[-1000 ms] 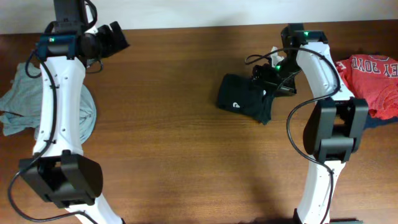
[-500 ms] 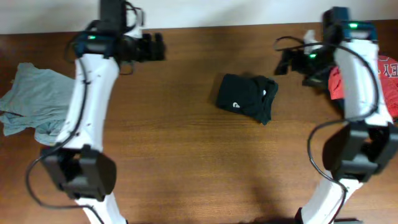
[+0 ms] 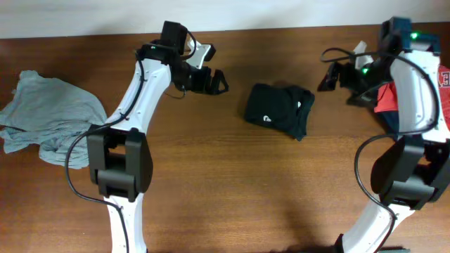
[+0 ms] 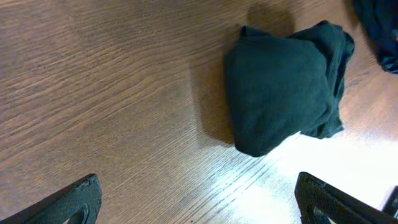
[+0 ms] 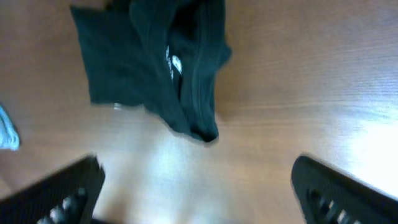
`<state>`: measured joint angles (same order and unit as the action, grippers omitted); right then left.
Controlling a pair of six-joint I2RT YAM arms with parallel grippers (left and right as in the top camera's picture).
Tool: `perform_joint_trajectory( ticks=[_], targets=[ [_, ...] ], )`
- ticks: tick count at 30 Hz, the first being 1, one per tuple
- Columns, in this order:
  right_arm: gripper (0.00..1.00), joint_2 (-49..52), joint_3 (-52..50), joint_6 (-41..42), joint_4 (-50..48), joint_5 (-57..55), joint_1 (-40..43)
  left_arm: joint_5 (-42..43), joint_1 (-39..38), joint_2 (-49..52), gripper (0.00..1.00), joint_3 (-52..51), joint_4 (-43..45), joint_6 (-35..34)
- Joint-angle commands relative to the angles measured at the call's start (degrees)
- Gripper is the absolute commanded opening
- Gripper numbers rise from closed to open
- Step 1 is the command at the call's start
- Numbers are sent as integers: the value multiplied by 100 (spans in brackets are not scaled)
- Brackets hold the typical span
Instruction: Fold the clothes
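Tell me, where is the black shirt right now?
In the overhead view, the black shirt lies bundled on the table, slightly right of centre, between the two arms' open jaws and touching neither.

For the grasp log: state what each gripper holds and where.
Nothing is held. Left gripper and right gripper are both open, apart from the black T-shirt lying folded on the table.

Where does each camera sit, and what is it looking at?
Overhead: above the table, looking straight down; shows both arms, the black T-shirt between the left fingers and right fingers, a grey-blue shirt and a red shirt.
Left wrist: on the left arm, facing the black T-shirt; left fingers open at the bottom.
Right wrist: on the right arm, blurry, facing the black T-shirt; right fingers open.
Shared: all see the black T-shirt.
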<state>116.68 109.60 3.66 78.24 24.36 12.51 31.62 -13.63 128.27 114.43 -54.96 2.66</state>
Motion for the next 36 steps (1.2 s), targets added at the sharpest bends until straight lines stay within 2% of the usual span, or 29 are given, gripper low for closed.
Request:
perform_joint_trajectory(
  ticks=[1,6,13,21,24,25,26,27,28,29,31,36],
  targets=[
    [99,-11,-774,-2,-476,667,-55,208,107,-4,99,101,20,173],
    [100,-11,-2015,264,-1690,920,-70,208,262,-4,99,201,-2,173],
    [97,-11,-3390,667,-3611,1307,-96,208,588,-4,99,643,-87,168],
    [96,4,-4282,1731,-5451,1316,-509,184,852,-2,99,798,-173,59],
    [92,83,-4334,2124,-5910,1316,-800,162,855,-2,99,798,-192,63],
    [86,107,-4334,2264,-6046,1309,-909,162,855,-2,99,798,-192,63],
    [76,118,-4334,2374,-6153,1261,-1010,160,855,-2,99,798,-192,63],
    [58,118,-4334,2487,-6240,1167,-1099,160,855,-2,99,798,-197,61],
    [25,118,-4332,2616,-6360,1014,-1204,160,855,-2,99,798,-199,63],
    [12,118,-4332,2693,-6415,968,-1222,160,855,-2,99,798,-203,63],
    [4,118,-4332,2717,-6472,960,-1211,138,855,-2,99,798,-225,63],
    [4,81,-4312,2723,-6483,1060,-1069,-216,855,-2,99,798,-297,63]
  ],
)
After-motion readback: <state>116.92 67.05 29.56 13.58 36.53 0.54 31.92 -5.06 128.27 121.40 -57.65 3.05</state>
